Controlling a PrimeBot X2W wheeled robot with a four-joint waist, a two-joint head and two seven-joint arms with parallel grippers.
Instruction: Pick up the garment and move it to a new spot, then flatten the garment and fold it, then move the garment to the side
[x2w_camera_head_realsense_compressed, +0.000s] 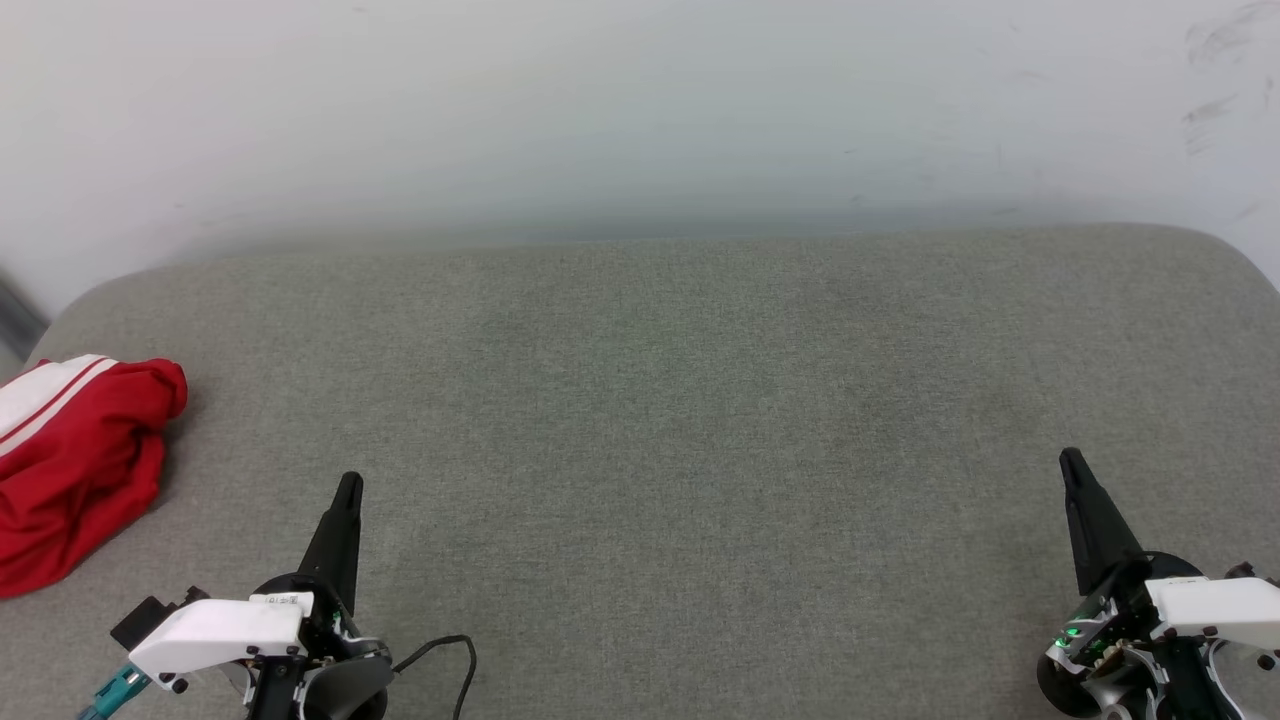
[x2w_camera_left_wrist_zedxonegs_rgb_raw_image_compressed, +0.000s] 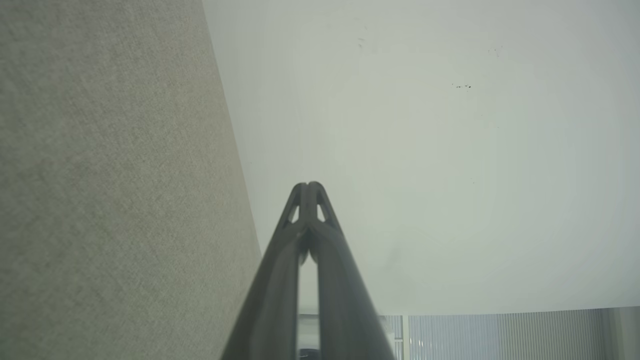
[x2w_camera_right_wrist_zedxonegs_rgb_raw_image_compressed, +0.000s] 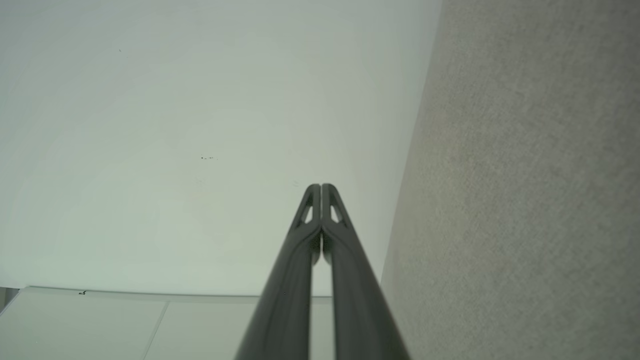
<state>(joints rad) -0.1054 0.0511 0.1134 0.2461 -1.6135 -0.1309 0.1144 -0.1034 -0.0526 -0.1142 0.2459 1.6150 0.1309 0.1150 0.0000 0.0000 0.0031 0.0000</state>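
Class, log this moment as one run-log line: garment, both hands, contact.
garment: bunched, unfolded, far left of grey surface | left hand: shut, empty | right hand: shut, empty | contact: none

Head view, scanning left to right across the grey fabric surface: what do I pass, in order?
Crumpled red jersey garment with a white, red-striped sleeve → left gripper with long dark fingers, shut → thin black cable loop → right gripper with long dark fingers, shut.

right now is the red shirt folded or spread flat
Neither: the shirt lies bunched in a rumpled heap at the left edge of the grey cushion, its cloth creased and lumpy, partly cut off by the picture.
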